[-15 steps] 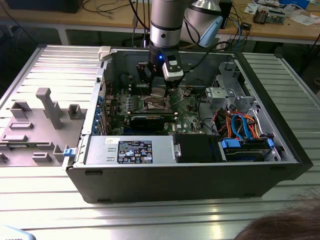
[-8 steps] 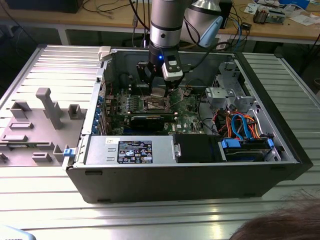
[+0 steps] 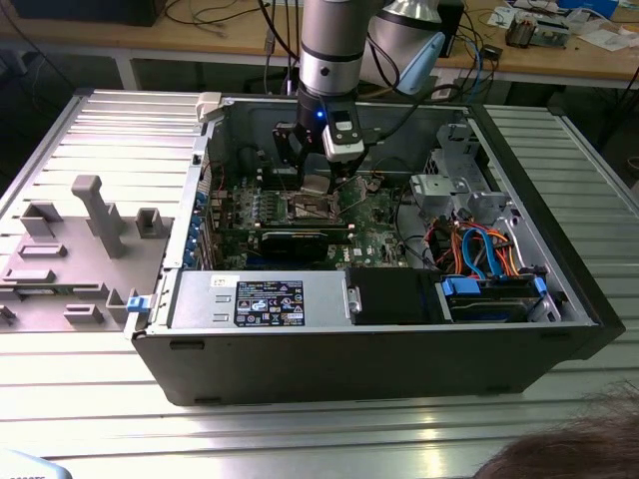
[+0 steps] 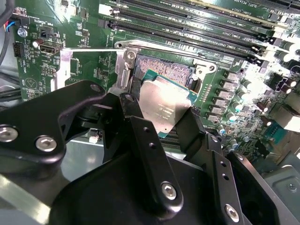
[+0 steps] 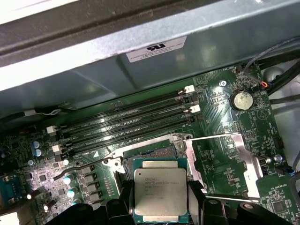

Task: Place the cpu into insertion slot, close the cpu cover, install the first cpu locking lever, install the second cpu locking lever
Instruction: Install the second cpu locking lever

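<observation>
A: Item 1, your gripper. Status?
B: Clamped on the cpu. Black fingers grip two opposite edges, silver top facing up, in both wrist views.
A: Item 2, cpu posn?
B: Over the insertion slot, looks a bit tilted vs. the green board in the second wrist view. Can't tell if it touches the socket. Part of the slot's pin field lies uncovered beyond the chip.
A: Item 3, cpu cover?
B: Open, swung to the side of the slot; board shows thru its window.
A: Misc?
B: Memory slots run in a row just past the slot. In the exterior view your arm reaches down into the open computer case, which sits on the ribbed metal table.
</observation>
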You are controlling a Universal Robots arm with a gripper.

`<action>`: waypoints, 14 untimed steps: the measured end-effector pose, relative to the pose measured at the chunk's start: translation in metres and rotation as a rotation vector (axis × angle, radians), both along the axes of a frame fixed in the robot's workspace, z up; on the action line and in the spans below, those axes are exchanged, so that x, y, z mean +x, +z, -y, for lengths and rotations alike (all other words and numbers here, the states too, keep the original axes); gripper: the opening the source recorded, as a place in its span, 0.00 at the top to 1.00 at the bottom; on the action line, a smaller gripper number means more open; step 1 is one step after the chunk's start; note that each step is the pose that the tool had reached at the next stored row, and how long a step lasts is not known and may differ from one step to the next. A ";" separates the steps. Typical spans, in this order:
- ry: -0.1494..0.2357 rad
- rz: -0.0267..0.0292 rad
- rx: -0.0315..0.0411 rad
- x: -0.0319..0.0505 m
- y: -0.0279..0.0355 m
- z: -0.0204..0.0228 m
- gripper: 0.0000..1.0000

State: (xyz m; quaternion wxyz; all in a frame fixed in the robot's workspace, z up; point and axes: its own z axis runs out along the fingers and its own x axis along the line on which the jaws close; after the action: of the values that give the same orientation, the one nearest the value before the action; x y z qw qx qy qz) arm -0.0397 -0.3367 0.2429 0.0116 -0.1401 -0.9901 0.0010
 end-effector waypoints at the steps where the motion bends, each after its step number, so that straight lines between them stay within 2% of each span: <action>1: -0.003 0.0000 0.0000 0.0000 -0.0001 0.0000 0.45; 14: -0.025 0.0000 0.0000 0.0000 -0.0004 0.0000 0.45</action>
State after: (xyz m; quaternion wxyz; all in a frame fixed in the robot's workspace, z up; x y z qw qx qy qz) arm -0.0397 -0.3367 0.2425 0.0117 -0.1524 -0.9883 0.0008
